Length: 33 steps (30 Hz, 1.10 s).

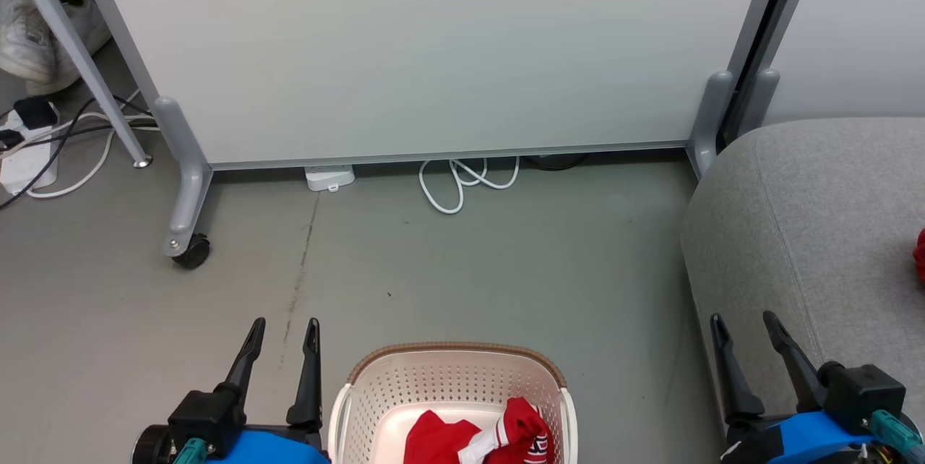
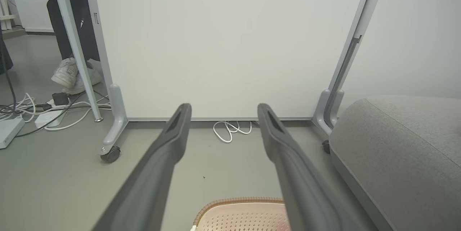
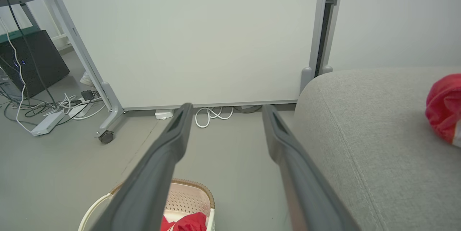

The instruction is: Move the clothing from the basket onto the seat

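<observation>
The cream basket (image 1: 454,361) with a brown rim stands on the floor at the bottom middle of the head view, and red clothing (image 1: 498,435) with white trim lies inside it. A second red garment (image 3: 444,107) rests on the grey seat (image 1: 816,225) at the right. My left gripper (image 1: 284,330) hovers left of the basket, open and empty. My right gripper (image 1: 744,323) stands open over the seat's front corner, holding nothing. In the left wrist view my left gripper (image 2: 223,110) frames the basket rim (image 2: 237,202). Through my right gripper (image 3: 225,110) in its wrist view I see the basket (image 3: 187,191).
A white partition panel (image 1: 433,52) on grey caster feet (image 1: 189,251) stands behind the basket. White cable loops (image 1: 462,182) lie under it. Power strips and cords (image 1: 43,153) clutter the far left, beside a person's white shoes (image 2: 70,76).
</observation>
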Motion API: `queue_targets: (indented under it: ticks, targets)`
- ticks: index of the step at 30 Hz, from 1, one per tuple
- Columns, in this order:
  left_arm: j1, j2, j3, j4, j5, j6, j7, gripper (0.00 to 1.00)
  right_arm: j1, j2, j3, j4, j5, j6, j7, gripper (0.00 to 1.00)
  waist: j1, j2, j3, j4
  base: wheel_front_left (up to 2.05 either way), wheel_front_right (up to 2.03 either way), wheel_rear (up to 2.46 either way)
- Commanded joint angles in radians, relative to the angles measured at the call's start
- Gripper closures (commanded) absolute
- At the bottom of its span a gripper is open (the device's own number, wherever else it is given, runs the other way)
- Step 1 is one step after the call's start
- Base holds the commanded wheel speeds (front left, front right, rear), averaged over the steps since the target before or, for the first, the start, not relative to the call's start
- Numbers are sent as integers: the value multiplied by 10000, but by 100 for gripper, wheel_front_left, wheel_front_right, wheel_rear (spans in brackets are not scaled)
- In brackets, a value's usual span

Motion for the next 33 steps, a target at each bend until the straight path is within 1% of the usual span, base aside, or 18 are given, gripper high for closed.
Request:
queue_targets:
  ticks: [1, 11, 18, 22, 26, 33]
  targets:
    - [-61, 1, -21, -20, -53, -13, -48, 0, 57, 10, 19, -61, 27, 5, -23, 0, 0, -1, 47, -49, 0, 0, 0]
    - [-304, -5, -204, 51, -108, -13, -48, 0, -259, 11, 106, -223, -1, 5, 4, 0, 0, -1, 636, -418, 0, 0, 0]
    - [-725, 21, -537, 336, -131, -13, -47, 0, -629, 9, 239, -532, -95, 5, -13, 0, 0, -1, 1667, -1054, 0, 0, 0]
    - [-1113, 146, -747, 611, -181, -13, -48, 0, -937, 11, 375, -702, -82, 5, -72, 0, 0, -1, 2391, -1507, 0, 0, 0]
    - [-1533, 245, -1241, 1174, -277, -13, -41, 0, -1203, 11, 473, -684, -1, 5, -186, 0, 0, -1, 2968, -1895, 0, 0, 0]
    - [-2428, 593, -2212, 2265, -345, -11, -41, 0, -1669, 11, 693, -770, 96, 5, -401, 0, 0, -1, 4102, -2618, 0, 0, 0]
